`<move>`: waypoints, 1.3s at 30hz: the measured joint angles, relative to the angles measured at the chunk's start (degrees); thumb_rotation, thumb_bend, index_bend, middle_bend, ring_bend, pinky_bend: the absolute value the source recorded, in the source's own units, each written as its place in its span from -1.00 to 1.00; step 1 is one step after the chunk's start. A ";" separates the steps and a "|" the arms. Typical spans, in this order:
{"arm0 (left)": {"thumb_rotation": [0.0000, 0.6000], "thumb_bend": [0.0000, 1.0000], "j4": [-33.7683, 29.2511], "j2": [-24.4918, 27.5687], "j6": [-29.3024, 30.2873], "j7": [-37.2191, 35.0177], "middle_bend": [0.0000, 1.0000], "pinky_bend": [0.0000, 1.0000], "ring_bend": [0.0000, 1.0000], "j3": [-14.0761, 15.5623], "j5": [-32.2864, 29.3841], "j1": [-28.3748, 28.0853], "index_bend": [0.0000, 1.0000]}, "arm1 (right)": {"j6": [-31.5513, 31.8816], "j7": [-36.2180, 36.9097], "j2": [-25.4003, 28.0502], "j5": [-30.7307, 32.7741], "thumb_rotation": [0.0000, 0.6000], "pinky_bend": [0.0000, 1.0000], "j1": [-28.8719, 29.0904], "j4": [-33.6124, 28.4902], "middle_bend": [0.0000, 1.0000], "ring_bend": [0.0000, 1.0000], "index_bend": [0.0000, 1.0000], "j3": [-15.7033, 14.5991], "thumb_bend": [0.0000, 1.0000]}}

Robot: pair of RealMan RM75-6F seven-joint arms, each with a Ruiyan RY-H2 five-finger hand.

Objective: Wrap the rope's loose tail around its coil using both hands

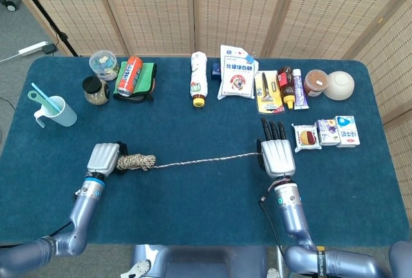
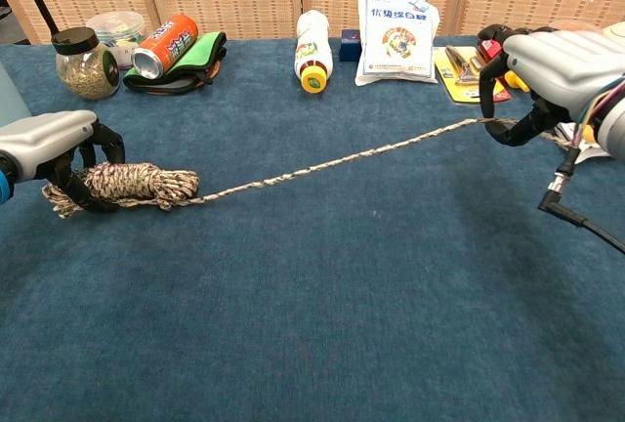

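The speckled rope's coil (image 1: 136, 161) (image 2: 132, 184) lies on the blue table at the left. My left hand (image 1: 105, 157) (image 2: 47, 141) has its fingers curled over the coil's left end and grips it. The loose tail (image 1: 206, 158) (image 2: 342, 160) runs nearly straight to the right, lifting off the cloth near its end. My right hand (image 1: 276, 153) (image 2: 552, 63) holds that end, pinched under the palm between thumb and fingers (image 2: 515, 131), with the other fingers stretched forward.
Along the back stand a jar (image 1: 95, 90), a plastic tub (image 1: 103, 63), an orange can (image 1: 129, 74) on a green cloth, a white bottle (image 1: 199, 79), a white bag (image 1: 235, 72) and small packets (image 1: 327, 132). A blue cup (image 1: 56, 111) sits far left.
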 measured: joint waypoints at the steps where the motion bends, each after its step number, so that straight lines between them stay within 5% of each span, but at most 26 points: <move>1: 1.00 0.01 0.08 0.06 0.05 -0.28 -0.05 0.40 0.04 0.01 0.22 0.06 0.23 | 0.06 -0.09 -0.05 -0.05 1.00 -1.00 0.01 0.00 -1.00 -1.00 0.33 -0.04 0.00; 18: 1.00 0.03 3.36 -0.11 0.49 -9.67 -0.03 0.40 0.04 -0.98 8.66 -1.92 0.26 | 0.24 -0.66 2.72 -1.68 1.00 -1.00 0.07 -6.74 -1.00 -1.00 0.35 -0.21 0.00; 30: 1.00 0.08 3.01 -1.79 -0.97 -0.64 -0.03 0.40 0.04 -3.79 7.95 -7.47 0.26 | -0.97 -4.80 9.47 0.09 1.00 -1.00 2.26 -22.12 -1.00 -1.00 0.36 2.09 0.00; 39: 1.00 0.09 4.76 -4.40 -2.65 2.38 -0.03 0.40 0.04 -5.10 5.64 -10.67 0.26 | 0.31 -12.25 14.01 6.40 1.00 -1.00 7.35 -32.81 -1.00 -1.00 0.37 7.93 0.02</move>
